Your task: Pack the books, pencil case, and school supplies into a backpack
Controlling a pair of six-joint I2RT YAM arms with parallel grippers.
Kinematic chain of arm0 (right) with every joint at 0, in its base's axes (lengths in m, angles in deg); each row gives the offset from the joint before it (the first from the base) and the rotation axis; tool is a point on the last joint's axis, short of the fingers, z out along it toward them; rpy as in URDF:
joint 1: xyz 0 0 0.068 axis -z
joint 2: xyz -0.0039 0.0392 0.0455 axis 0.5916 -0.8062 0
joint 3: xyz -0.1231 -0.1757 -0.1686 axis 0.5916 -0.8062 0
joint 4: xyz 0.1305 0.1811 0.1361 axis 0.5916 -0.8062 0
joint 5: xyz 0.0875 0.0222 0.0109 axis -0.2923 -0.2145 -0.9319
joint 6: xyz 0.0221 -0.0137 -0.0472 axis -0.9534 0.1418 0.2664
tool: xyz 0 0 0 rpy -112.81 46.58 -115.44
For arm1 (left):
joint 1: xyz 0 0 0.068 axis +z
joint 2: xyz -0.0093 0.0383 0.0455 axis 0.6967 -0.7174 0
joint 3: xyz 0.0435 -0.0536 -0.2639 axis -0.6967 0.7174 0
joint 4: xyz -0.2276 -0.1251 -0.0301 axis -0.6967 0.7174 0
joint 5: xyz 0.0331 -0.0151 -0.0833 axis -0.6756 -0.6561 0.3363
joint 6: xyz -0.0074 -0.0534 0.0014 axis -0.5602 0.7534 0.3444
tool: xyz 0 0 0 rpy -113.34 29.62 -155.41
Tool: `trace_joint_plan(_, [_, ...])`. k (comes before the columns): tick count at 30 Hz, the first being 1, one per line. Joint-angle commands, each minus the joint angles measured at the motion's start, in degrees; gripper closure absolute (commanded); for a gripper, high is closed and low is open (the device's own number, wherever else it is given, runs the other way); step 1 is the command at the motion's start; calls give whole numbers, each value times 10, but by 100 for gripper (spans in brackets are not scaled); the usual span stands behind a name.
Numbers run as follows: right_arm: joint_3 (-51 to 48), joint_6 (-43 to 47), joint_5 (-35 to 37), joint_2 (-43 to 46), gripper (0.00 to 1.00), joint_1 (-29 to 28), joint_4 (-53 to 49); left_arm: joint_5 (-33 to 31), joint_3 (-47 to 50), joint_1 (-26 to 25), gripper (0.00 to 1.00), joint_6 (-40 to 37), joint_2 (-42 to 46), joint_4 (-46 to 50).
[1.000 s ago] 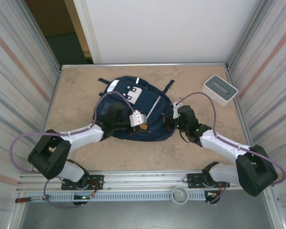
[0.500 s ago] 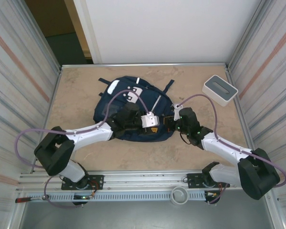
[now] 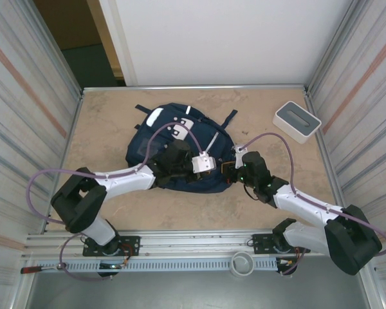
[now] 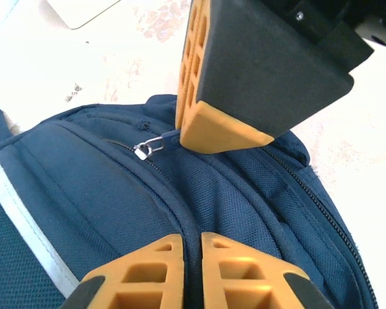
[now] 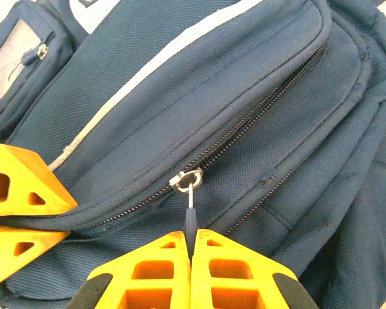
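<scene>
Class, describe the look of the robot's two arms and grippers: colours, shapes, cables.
The left arm and right arm have white shells, black joints and a lilac cable each. The left gripper and right gripper have orange wedge-shaped fingers with lattice cut-outs on black bodies.

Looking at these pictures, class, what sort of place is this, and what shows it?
Probably a robot test cell, not a classroom: two robot arms bolted to a rail at the near edge of the table, striped curtains closing in both sides, and a backpack laid out for them.

Overhead view looks down; 2 wrist views closely share the backpack.
</scene>
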Motion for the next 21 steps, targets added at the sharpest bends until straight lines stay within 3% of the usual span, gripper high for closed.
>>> trace_joint_plan(1, [6, -8, 40, -4, 100, 10, -7, 39, 23, 24, 96, -3, 38, -27])
trace_joint_plan(7, [25, -35, 98, -36, 100, 28, -42, 105, 77, 61, 100, 6, 89, -75])
trace_joint_plan(13, [46, -46, 131, -56, 100, 40, -64, 124, 112, 96, 100, 7, 119, -89])
trace_joint_plan(18, [60, -40, 105, -66, 100, 44, -47, 113, 149, 132, 99, 18, 132, -129])
trace_joint_plan(21, [57, -34, 67, -69, 100, 35, -8, 96, 157, 133, 93, 13, 126, -133])
